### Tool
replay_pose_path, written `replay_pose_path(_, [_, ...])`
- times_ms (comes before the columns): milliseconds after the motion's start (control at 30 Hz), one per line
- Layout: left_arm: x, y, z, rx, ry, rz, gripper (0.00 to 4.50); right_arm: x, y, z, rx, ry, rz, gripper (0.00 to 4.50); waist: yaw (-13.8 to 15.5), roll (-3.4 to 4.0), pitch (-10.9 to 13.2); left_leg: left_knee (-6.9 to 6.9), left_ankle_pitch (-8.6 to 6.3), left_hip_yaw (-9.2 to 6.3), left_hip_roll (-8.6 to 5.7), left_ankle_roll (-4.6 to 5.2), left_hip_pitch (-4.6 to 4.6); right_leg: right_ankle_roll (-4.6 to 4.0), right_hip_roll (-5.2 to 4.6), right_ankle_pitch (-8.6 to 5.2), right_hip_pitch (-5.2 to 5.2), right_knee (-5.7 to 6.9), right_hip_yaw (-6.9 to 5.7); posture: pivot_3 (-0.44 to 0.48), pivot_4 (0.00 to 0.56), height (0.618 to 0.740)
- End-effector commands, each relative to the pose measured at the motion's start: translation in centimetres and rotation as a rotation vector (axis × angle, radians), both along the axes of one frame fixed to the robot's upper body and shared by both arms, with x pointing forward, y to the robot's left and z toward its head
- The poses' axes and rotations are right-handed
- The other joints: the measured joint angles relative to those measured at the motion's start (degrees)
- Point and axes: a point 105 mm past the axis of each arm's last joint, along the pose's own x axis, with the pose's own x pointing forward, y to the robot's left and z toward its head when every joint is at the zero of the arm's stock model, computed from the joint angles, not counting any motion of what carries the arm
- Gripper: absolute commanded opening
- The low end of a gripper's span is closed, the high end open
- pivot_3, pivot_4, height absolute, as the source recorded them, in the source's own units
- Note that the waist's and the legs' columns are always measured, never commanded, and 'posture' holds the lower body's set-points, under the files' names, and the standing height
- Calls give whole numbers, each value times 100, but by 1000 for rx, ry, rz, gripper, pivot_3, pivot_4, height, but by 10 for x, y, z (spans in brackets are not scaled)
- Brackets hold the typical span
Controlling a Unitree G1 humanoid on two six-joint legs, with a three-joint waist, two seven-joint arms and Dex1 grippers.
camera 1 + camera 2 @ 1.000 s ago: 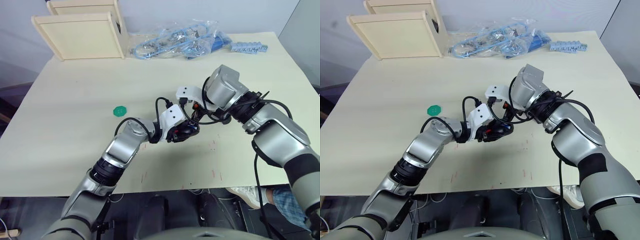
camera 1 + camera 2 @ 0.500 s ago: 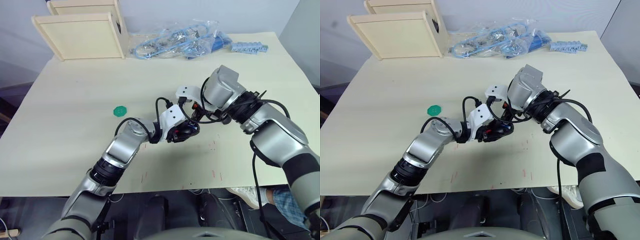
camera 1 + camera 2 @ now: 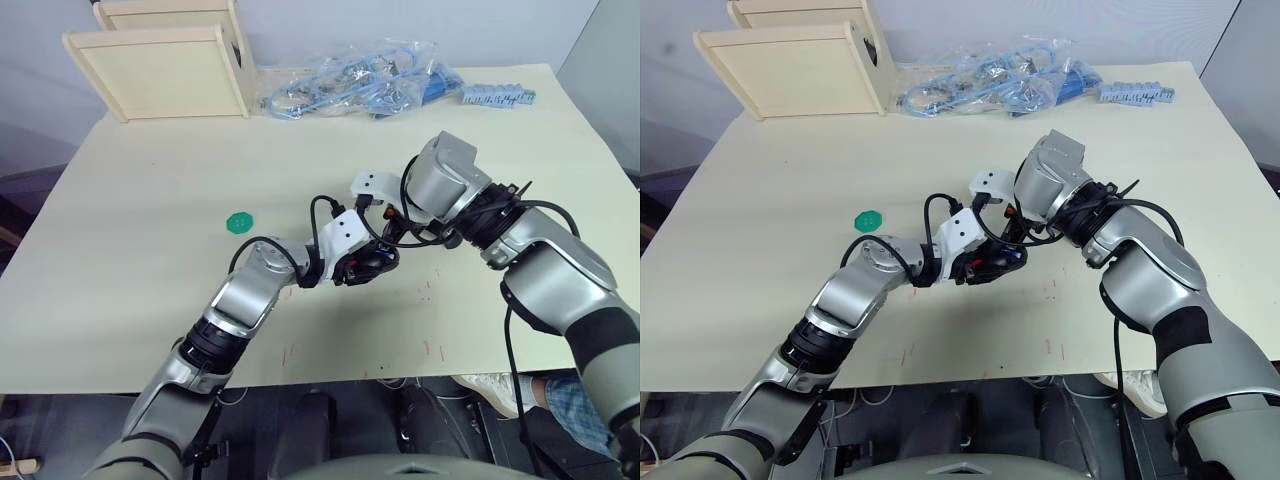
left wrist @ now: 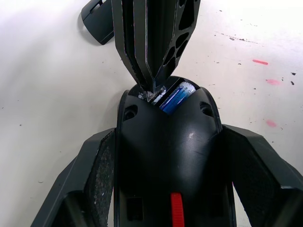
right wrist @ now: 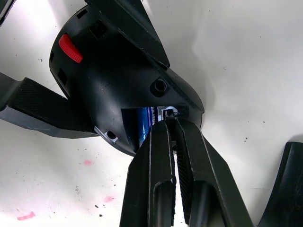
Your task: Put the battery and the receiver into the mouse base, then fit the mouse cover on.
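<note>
Black plastic of the mouse base [image 4: 168, 156] sits between the two fingers [image 4: 97, 175] of the left gripper [image 4: 168, 189], which is closed on its sides and holds it over the middle of the bench [image 3: 150, 290]. The red patch of the base is near the wrist end. At the far end of the base the inner compartment is open, and the battery [image 4: 176, 97], blue and white, already lies inside it. So the first part of the task looks done.

The right gripper [image 5: 171, 124] comes from 12 o'clock in the left wrist view, with its fingers [image 5: 151, 161] pressed almost together. Their tips are at the edge of the compartment, just beside the battery, and they pinch a small shiny piece [image 4: 152, 94] there. I judge it is the receiver, now being placed into its slot, but it is too small to be sure, and I cannot tell if it is seated.

The mouse cover [image 4: 97, 26] lies on the bench beyond the base, at about 11 o'clock in the left wrist view, not touched. Fitting it on is still left. A green disc [image 3: 239, 221] lies apart, near 9 o'clock of the grippers in the head view.
</note>
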Motion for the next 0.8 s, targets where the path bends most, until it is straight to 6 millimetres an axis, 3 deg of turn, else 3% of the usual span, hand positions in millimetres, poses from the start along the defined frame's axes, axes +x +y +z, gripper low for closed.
replay_pose_path(33, [0,-3,1,1,-22,6,2874,-12,17,-9,9,33,91,0,-1,0,0,0,0,0,0,0,0,0,0,0,0,0,0,0,150,740])
replay_pose_path(800, [-2,-2,-2,1,-16,11,2874,-13,28,-20,-45,44,157,0,-27,13,-16,-2,-1,-1,0,2,10,0,1,0,8,0,-1,0,150,740])
